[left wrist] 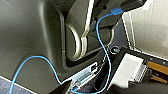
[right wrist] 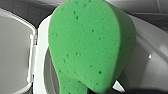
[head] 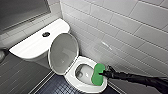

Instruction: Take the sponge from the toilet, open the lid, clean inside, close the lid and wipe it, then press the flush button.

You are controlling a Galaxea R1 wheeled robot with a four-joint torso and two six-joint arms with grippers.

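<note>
The right gripper (head: 103, 73), on a black arm reaching in from the lower right of the head view, is clamped on the sponge (head: 97, 74) at its pinched middle. The sponge stands on edge over the near right part of the toilet's (head: 73, 80) rim, its broad green face turned toward the head camera; whether it touches the rim cannot be told. In the right wrist view the sponge (right wrist: 87, 45) sits close, pitted with small pores, with the bowl opening behind it. Past the bowl the lid (head: 63, 51) stands raised, leaning back toward the tank (head: 32, 46), whose top carries a round dark flush button (head: 46, 34). White wall tiles (head: 120, 25) rise behind.
</note>
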